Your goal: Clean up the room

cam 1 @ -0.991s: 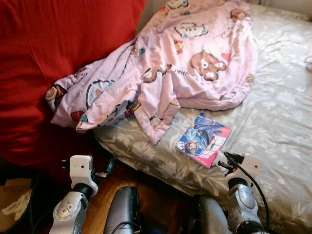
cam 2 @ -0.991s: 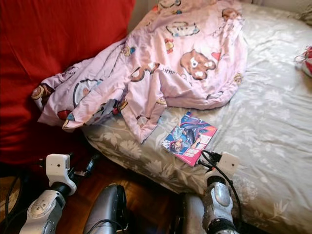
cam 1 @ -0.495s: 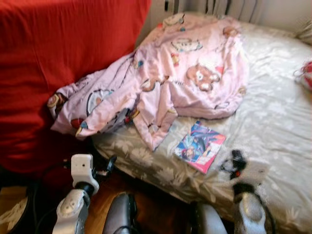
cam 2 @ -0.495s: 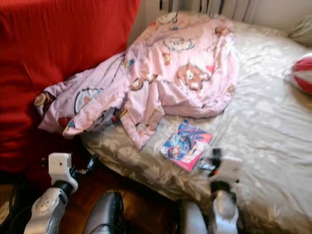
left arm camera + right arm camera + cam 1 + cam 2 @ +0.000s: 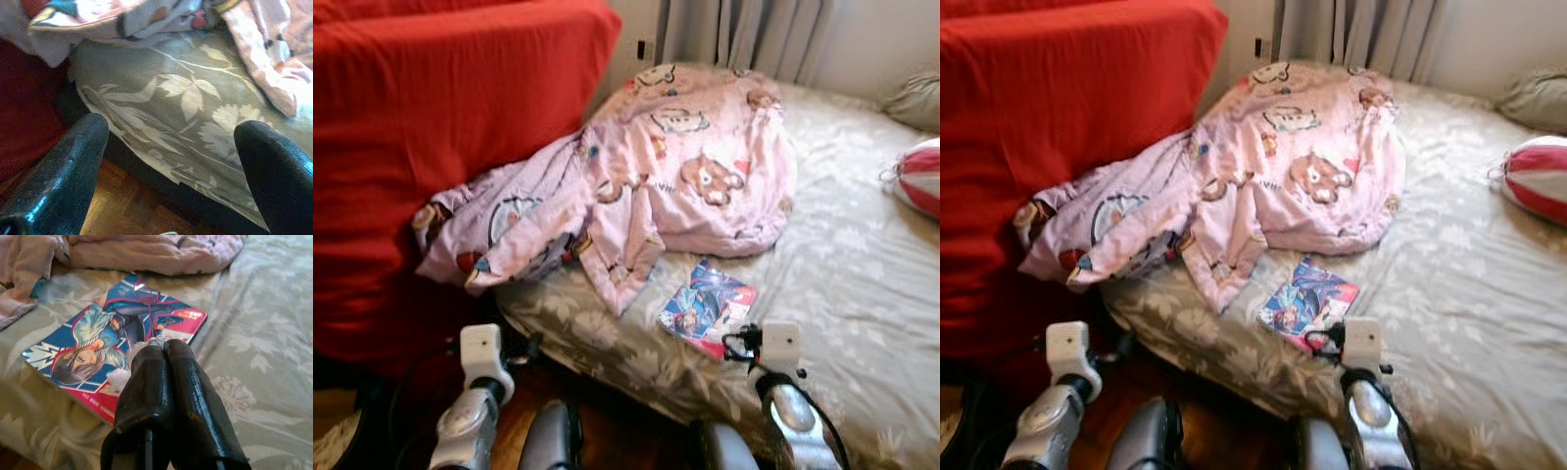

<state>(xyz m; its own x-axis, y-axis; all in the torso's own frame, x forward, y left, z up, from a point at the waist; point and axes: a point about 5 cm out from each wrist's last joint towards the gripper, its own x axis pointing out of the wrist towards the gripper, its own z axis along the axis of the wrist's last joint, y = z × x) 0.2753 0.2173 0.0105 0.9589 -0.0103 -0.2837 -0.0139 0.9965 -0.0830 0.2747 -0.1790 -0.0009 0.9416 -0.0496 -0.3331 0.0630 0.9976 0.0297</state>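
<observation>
My right claw (image 5: pixel 159 350) hangs clenched on a small white scrap just over the near edge of the book (image 5: pixel 709 306), which lies flat on the bed (image 5: pixel 862 274), long axis running away toward the blanket (image 5: pixel 666 166).

Daylight falls soft from the curtain (image 5: pixel 744 39) side, brightening the far bedsheet (image 5: pixel 862 245) almost to washout; both head views are slightly blurred. Deep shade sits under the bed edge, and glare streaks the comic book (image 5: pixel 117 338) cover
</observation>
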